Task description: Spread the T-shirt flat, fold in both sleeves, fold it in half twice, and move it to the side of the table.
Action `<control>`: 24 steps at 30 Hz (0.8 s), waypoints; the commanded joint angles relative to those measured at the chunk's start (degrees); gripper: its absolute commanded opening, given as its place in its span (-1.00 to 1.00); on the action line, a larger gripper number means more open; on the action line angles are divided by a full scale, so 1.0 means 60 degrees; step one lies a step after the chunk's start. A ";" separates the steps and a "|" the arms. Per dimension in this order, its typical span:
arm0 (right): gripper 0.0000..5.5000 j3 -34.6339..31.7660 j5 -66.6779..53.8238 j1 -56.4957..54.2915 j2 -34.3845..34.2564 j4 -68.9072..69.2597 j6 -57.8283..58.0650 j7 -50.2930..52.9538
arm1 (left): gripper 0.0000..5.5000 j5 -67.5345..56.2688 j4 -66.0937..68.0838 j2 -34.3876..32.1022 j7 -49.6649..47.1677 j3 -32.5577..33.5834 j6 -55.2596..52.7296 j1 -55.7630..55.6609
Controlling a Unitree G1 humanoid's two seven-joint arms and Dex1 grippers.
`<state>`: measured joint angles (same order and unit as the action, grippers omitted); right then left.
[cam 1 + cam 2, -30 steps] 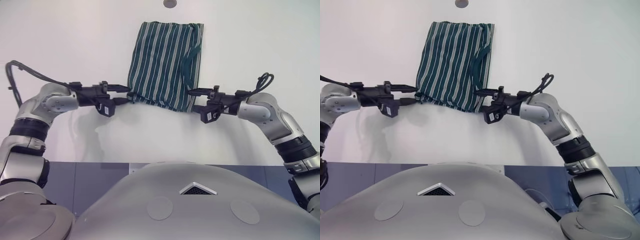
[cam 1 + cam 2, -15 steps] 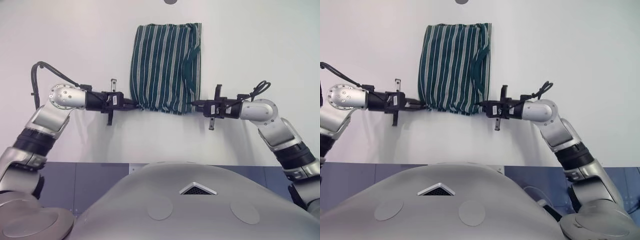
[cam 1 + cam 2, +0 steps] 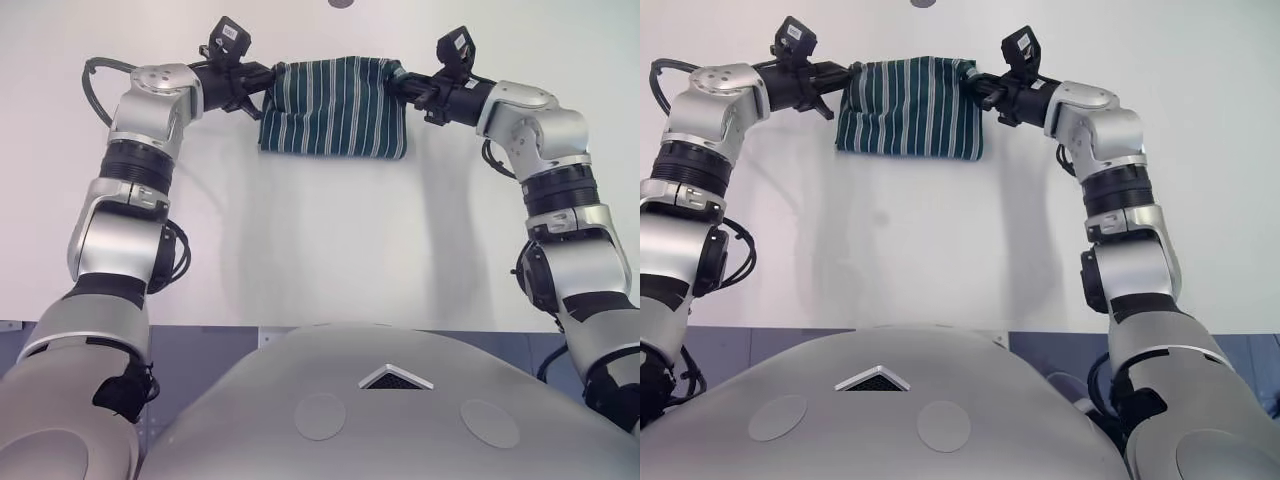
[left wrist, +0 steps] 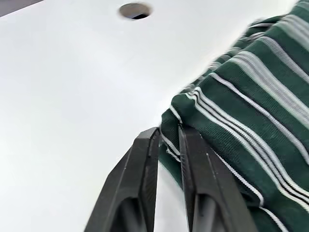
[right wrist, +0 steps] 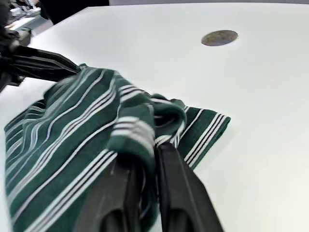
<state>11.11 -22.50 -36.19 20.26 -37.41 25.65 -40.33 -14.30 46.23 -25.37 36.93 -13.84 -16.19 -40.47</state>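
The green T-shirt (image 3: 335, 108) with white stripes lies folded into a short wide band at the far middle of the white table (image 3: 320, 240). My left gripper (image 3: 265, 85) is shut on the shirt's far left corner, and my right gripper (image 3: 400, 80) is shut on its far right corner. In the left wrist view the black fingers (image 4: 145, 164) pinch the striped hem (image 4: 171, 142). In the right wrist view the shirt's cloth (image 5: 63, 145) bunches over the two fingers (image 5: 171, 183), hiding their tips.
A round grey hole (image 5: 219, 37) sits in the table just beyond the shirt, also seen as the hole (image 4: 134, 10). Bare white table stretches from the shirt to the near edge (image 3: 300, 326) and out to both sides.
Both grippers have carried the shirt's near edge up and away to its far edge, folding it in half. The shirt is now about half as long.
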 commanded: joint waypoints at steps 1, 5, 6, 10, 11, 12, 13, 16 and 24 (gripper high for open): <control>-0.76 -0.1158 0.0315 -0.0903 -0.0625 -0.1477 -0.1667 0.1308 | -0.70 0.0299 0.0442 0.0590 -0.1216 0.0855 0.0719 -0.0118; -0.76 -0.1755 0.0433 -0.0605 -0.0810 -0.0310 -0.3022 0.1226 | -0.70 -0.0002 -0.0305 0.0741 -0.2143 0.2151 0.1448 0.0606; -0.76 -0.1513 0.0579 -0.0457 -0.0896 0.0089 -0.3051 0.0895 | -0.70 -0.0004 -0.0618 0.0697 -0.2212 0.2359 0.1532 0.0910; -1.00 -0.0318 0.1112 -0.0191 -0.1662 0.0266 -0.2552 -0.0348 | -0.95 -0.0116 -0.1304 0.0692 -0.2192 0.2897 0.1266 0.1616; -1.00 -0.0112 0.1294 -0.0188 -0.1850 0.0071 -0.2504 -0.0405 | -0.99 -0.0099 -0.1368 0.0728 -0.2249 0.2984 0.1208 0.1677; -1.00 0.0008 0.1483 -0.0179 -0.2039 -0.0197 -0.2360 -0.0303 | -0.99 -0.0070 -0.1503 0.0770 -0.2274 0.3026 0.1138 0.1798; -1.00 0.0045 0.1688 -0.0134 -0.2171 -0.0438 -0.2223 -0.0006 | -0.99 -0.0044 -0.1620 0.0835 -0.2289 0.3037 0.1070 0.1902; -1.00 0.0235 0.2333 0.0178 -0.2429 -0.0777 -0.1505 0.0922 | -0.99 -0.0100 -0.2476 0.0969 -0.2469 0.3170 0.0696 0.2549; -1.00 -0.5279 0.0254 0.2528 -0.0843 -0.1882 0.0371 0.6225 | -0.99 0.0054 -0.4566 0.1374 -0.3330 0.3234 -0.0033 0.3848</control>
<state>-10.65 -20.76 -32.76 6.72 -41.22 27.50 -15.76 -14.94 21.01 -18.09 18.63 4.94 -14.75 -20.43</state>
